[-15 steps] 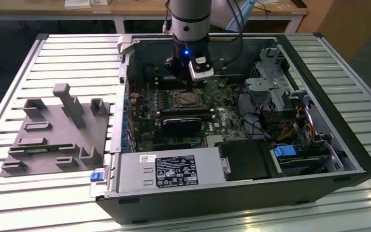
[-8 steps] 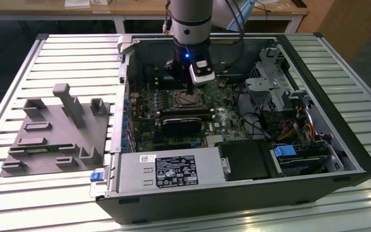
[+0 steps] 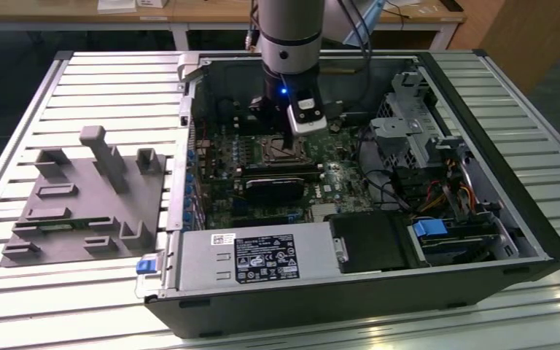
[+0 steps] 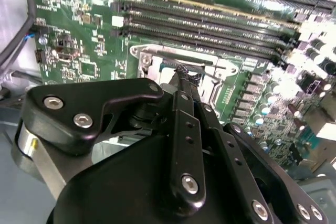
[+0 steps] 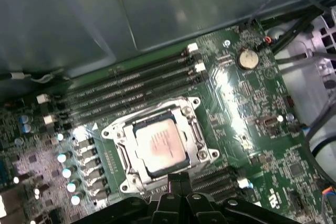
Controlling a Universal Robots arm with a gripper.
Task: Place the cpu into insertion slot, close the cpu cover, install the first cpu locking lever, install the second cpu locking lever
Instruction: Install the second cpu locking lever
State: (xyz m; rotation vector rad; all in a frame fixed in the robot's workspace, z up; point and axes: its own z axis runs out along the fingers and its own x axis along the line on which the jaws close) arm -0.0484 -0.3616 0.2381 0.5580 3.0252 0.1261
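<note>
Fingers (image 4: 184, 74) pressed together, nothing between them, tips just above the near edge of the slot (image 5: 122, 184) in the second wrist view. My gripper (image 3: 282, 138) hangs straight down from the arm into the open case (image 3: 542, 240), over the board (image 3: 343, 182), seen in the exterior view.

Cpu (image 5: 159, 146): silvery square top, lying flat in the slot just ahead of my fingertips in the first wrist view, level with the surrounding frame.

Cover (image 5: 197, 129): metal frame plate down around the cpu, its window showing the chip's top. Whether either locking lever is hooked I cannot tell.

Memory slots (image 5: 131, 85): long, black, in parallel rows on the far side of the slot from my fingers; a second set (image 5: 215, 182) lies beside my fingertips. Capacitors (image 5: 68, 171): a row of small shiny cans to one side of the slot.

Heatsink (image 3: 275, 189): dark block on the board just beyond the slot, toward the power supply (image 3: 251, 264), in the exterior view. Grey fixture (image 3: 85, 200): on the slatted table (image 3: 66, 306) outside the case, well apart from my fingers, at the exterior view's left.
</note>
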